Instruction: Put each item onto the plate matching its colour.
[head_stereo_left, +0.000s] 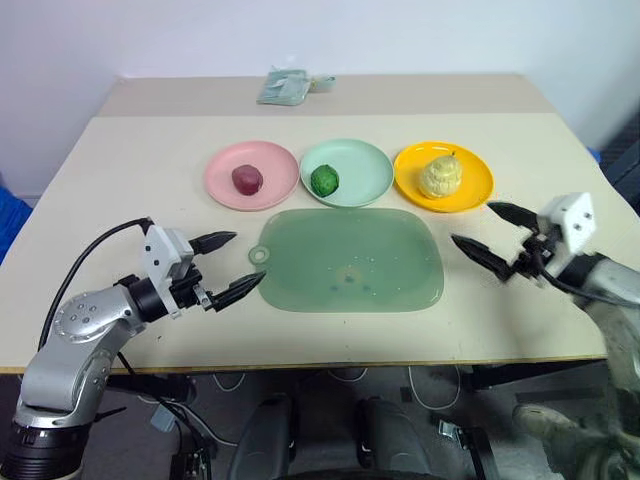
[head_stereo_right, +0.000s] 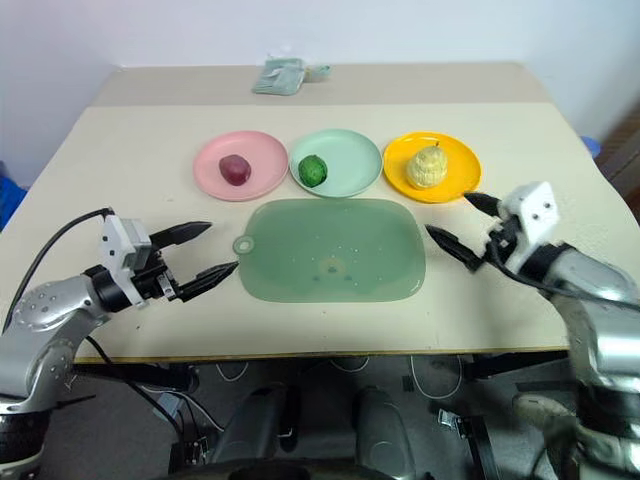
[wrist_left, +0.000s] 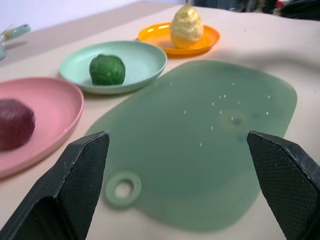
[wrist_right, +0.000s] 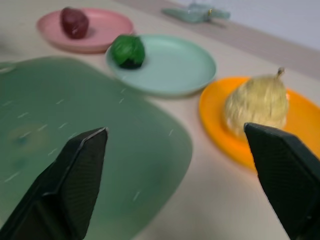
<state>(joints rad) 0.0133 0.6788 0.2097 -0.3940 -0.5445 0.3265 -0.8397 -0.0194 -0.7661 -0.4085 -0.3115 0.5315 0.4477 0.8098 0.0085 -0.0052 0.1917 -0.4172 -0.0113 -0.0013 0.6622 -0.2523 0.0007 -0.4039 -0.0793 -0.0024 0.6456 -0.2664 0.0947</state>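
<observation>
Nearest to us, our two arms reach in from the lower corners of the head views. Our left gripper (head_stereo_left: 228, 266) sits at the lower left, its two black fingers spread wide with nothing between them, the tips just short of the handle end of the cutting board. Our right gripper (head_stereo_left: 492, 232) sits at the right edge of the frame, its fingers also spread wide and empty, pointing in toward the right end of the board and apart from it.

From there we go by size. Our table (head_stereo_left: 120, 160) is beige and takes up most of the frame. On it, in the centre, lies the translucent green cutting board (head_stereo_left: 350, 260), flat, with its small handle loop (head_stereo_left: 259, 255) at its left end. Nothing lies on the board.

Above the board, three round plates stand in a row across the middle of the frame. We see the pink plate (head_stereo_left: 222, 176) on the left, the mint green plate (head_stereo_left: 362, 172) in the middle and the yellow-orange plate (head_stereo_left: 475, 180) on the right.

Each plate carries one item. On the yellow-orange plate the pale yellow pear-like lump (head_stereo_left: 440, 176) stands upright. On the pink plate rests the dark red oval (head_stereo_left: 247, 179). On the mint green plate sits the dark green bumpy ball (head_stereo_left: 324, 180), toward that plate's left side.

At the top centre, on the far edge of the table, lies a small crumpled greenish packet (head_stereo_left: 285, 86).
</observation>
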